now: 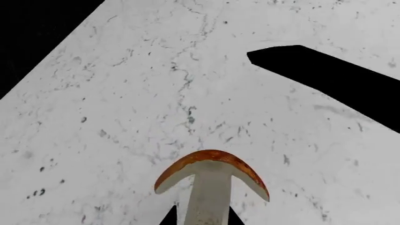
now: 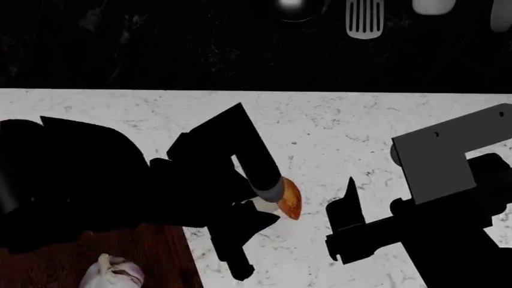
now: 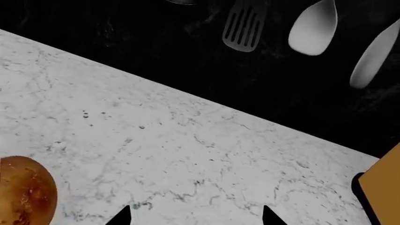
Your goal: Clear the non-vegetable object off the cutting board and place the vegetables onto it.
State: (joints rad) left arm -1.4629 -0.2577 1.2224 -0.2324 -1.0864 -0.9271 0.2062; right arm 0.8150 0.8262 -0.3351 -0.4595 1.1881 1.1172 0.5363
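Note:
My left gripper (image 1: 201, 219) is shut on the white stalk of the mushroom (image 1: 211, 176), whose orange-brown cap points away from the jaws. In the head view the mushroom (image 2: 286, 198) hangs over the marble counter, just right of the dark wooden cutting board (image 2: 164, 255). The white garlic bulb (image 2: 112, 273) lies on the board at the bottom edge. My right gripper (image 3: 196, 218) is open over bare marble, with nothing between its fingers; the mushroom cap (image 3: 25, 192) shows off to one side of it. The grapes are out of view.
The white marble counter (image 2: 336, 126) ends at a dark back wall where a slotted spatula (image 3: 242, 26) and spoons (image 3: 312, 30) hang. An orange-brown box edge (image 3: 384, 185) sits at the side of the right wrist view. The right arm (image 2: 448, 198) stands to the right of the mushroom.

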